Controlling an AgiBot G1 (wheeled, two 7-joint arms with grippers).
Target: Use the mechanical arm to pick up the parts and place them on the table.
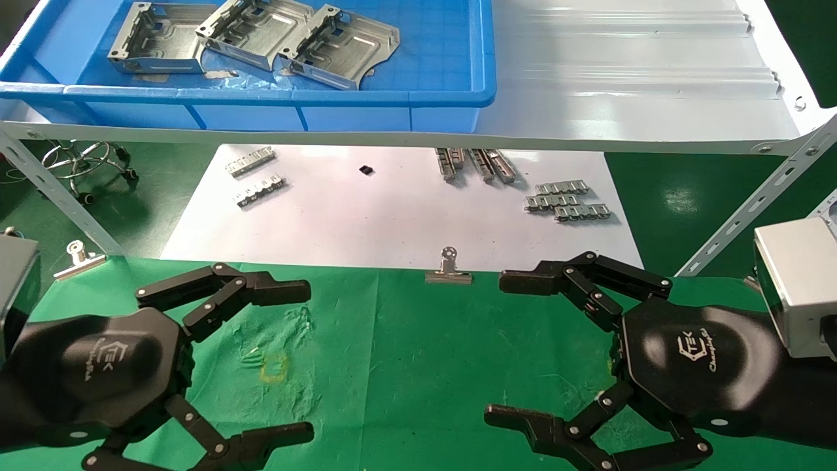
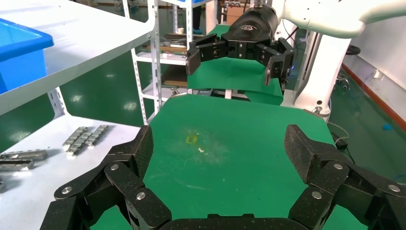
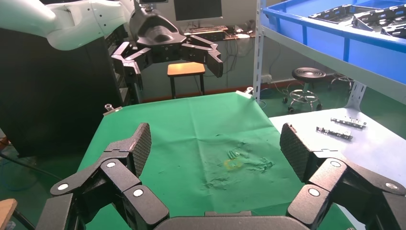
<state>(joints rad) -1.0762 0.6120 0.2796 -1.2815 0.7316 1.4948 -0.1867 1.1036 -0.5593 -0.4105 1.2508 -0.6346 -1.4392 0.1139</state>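
Three silver stamped parts [image 1: 157,39] [image 1: 255,27] [image 1: 340,47] lie in a blue bin [image 1: 392,98] on the white shelf at the back left. The bin and parts also show in the right wrist view [image 3: 368,17]. The table's green cloth [image 1: 405,353] carries a faint yellow square mark [image 1: 273,367] and holds no part. My left gripper [image 1: 308,361] hovers open and empty over the cloth's left side, near the mark. My right gripper [image 1: 497,347] hovers open and empty over the right side. Each wrist view shows its own open fingers [image 2: 297,148] [image 3: 294,146] above bare cloth.
A white paper sheet [image 1: 392,216] behind the cloth holds small ridged metal strips [image 1: 567,201] [image 1: 252,160]. Binder clips [image 1: 448,269] [image 1: 78,258] pin the cloth's far edge. The white shelf [image 1: 628,85] overhangs the paper on slanted struts. A stool [image 1: 82,160] stands at the left.
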